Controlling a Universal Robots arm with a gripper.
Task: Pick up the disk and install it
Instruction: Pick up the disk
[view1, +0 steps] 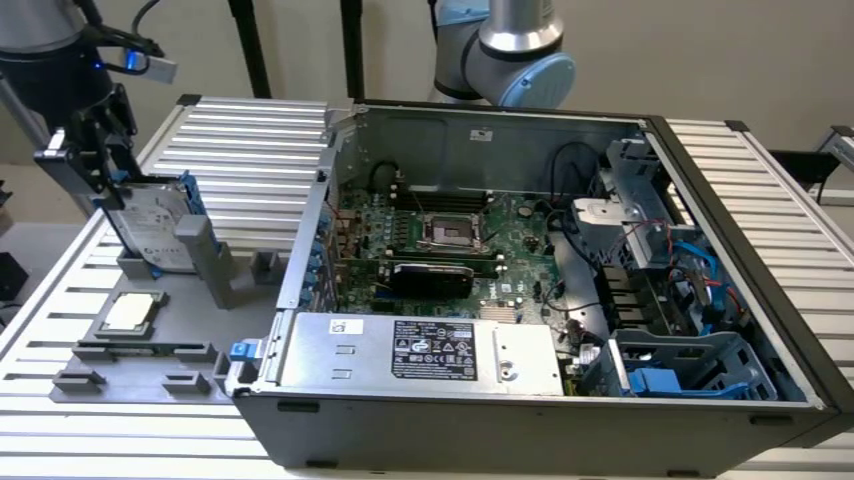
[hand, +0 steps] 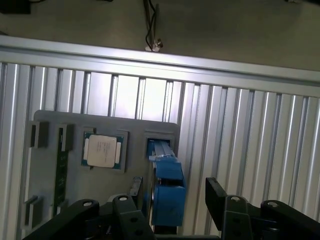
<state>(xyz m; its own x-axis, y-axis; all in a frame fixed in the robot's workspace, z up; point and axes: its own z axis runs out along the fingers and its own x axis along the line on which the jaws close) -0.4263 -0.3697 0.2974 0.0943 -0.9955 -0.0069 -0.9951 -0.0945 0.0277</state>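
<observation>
The disk (view1: 150, 228) is a silver-grey hard drive in a blue carrier frame. It stands on edge in a slot of the grey fixture plate (view1: 134, 385) at the exterior view's left. My gripper (view1: 110, 188) is lowered over its upper edge. In the wrist view the blue carrier edge of the disk (hand: 167, 187) lies between the two black fingers (hand: 220, 200). A clear gap separates one finger from the carrier, so the gripper (hand: 172, 205) is open and straddles the disk.
A square silver chip (view1: 130, 312) (hand: 103, 151) and a memory stick (view1: 140, 350) lie on the same plate. The open computer case (view1: 747, 200) stands to the exterior view's right, with a grey power supply (view1: 427, 352) and a blue drive cage (view1: 681, 375) inside. Ribbed aluminium table (view1: 254, 140) surrounds both.
</observation>
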